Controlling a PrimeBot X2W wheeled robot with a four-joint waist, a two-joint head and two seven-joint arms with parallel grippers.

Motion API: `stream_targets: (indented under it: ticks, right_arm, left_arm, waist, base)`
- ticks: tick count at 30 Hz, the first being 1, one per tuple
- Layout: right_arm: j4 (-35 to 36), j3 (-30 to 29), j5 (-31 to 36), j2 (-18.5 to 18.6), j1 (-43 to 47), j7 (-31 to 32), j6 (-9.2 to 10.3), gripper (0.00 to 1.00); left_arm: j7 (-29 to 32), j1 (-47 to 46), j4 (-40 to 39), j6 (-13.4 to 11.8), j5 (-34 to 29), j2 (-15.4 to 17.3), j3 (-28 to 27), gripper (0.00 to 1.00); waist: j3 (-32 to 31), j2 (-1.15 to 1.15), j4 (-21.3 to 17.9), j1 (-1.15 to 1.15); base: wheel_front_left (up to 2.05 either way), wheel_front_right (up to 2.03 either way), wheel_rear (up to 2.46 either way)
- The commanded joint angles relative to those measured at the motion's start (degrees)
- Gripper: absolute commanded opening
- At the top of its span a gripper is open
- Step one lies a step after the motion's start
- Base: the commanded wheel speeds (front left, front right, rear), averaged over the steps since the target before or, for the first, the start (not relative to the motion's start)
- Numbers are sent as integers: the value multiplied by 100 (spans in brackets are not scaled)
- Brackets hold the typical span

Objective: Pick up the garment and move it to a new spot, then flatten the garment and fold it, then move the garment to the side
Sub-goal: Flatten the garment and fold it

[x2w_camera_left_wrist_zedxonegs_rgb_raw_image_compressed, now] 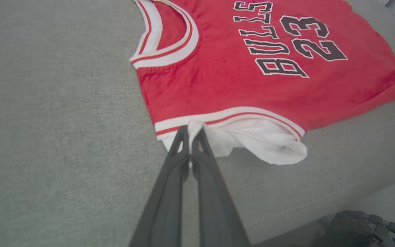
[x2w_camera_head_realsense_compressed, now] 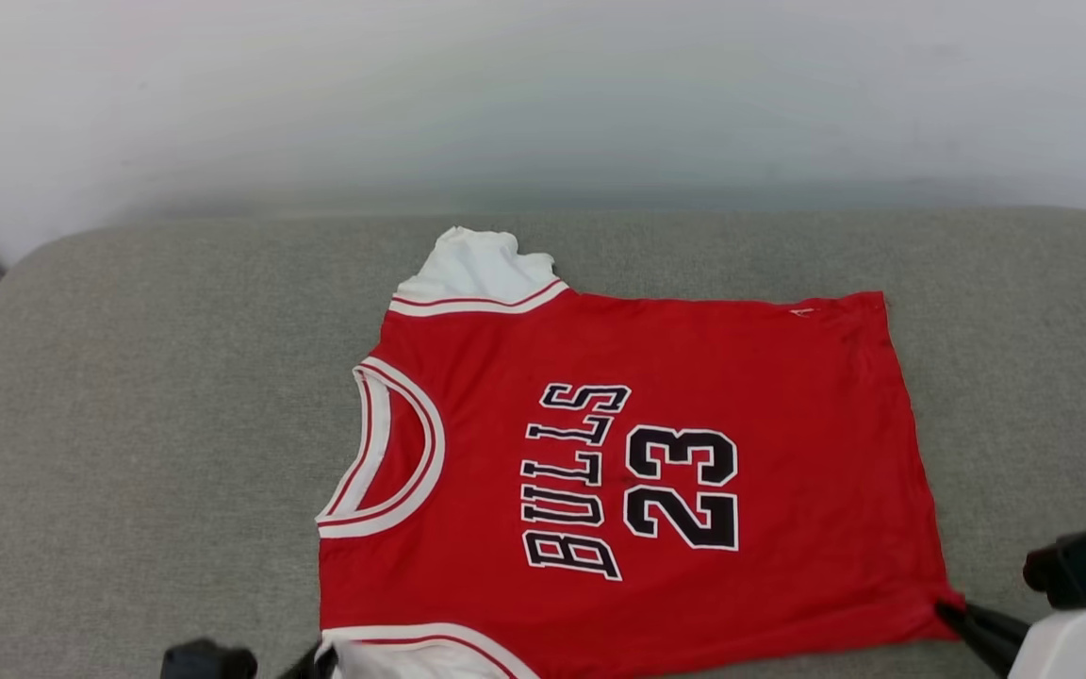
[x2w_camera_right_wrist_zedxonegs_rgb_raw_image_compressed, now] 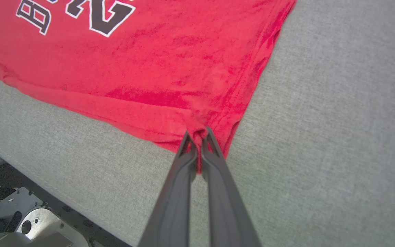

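The garment (x2w_camera_head_realsense_compressed: 694,405), a red jersey with white sleeves and black "BULLS 23" lettering, lies spread flat on the grey cushion (x2w_camera_head_realsense_compressed: 128,424), collar to the left and hem to the right. My left gripper (x2w_camera_left_wrist_zedxonegs_rgb_raw_image_compressed: 192,132) is shut on the near white sleeve (x2w_camera_left_wrist_zedxonegs_rgb_raw_image_compressed: 262,144) at its striped trim. In the head view that gripper (x2w_camera_head_realsense_compressed: 321,660) sits at the bottom edge by the sleeve. My right gripper (x2w_camera_right_wrist_zedxonegs_rgb_raw_image_compressed: 197,133) is shut on the near hem corner of the garment (x2w_camera_right_wrist_zedxonegs_rgb_raw_image_compressed: 142,65), bunching the red cloth. From the head, the right gripper (x2w_camera_head_realsense_compressed: 953,613) shows at the lower right corner of the shirt.
The grey cushion (x2w_camera_right_wrist_zedxonegs_rgb_raw_image_compressed: 338,120) extends well beyond the shirt to the left, right and far side. A pale wall (x2w_camera_head_realsense_compressed: 543,94) rises behind it. The cushion's front edge runs close below both grippers, with robot base parts (x2w_camera_right_wrist_zedxonegs_rgb_raw_image_compressed: 9,212) under it.
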State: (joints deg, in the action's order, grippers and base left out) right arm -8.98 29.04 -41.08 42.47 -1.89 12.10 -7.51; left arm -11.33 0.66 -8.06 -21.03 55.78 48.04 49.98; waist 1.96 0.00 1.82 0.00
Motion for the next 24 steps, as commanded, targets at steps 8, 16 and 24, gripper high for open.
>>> stream_targets:
  ticks: [8,16,24]
  right_arm:
    - [442,-633,253,-244,-447,307,4,0]
    - [440,-829,280,-410,-863,432,4,0]
    - [175,-680,306,-542,-1430,443,4,0]
  left_arm:
    - [293,-1437,421,466,-522,-46,-147,0]
    - [518,-2671,1038,943,-689,-214,-346,0]
    - [668,-3355,1954,1337,-796,-422,-295,0]
  waist:
    - [495,0,-141,0]
    - [970,0,-266,0]
    - [1556,0,-437,0]
  base:
    - [0,0,0]
    - [0,0,0]
    - [0,0,0]
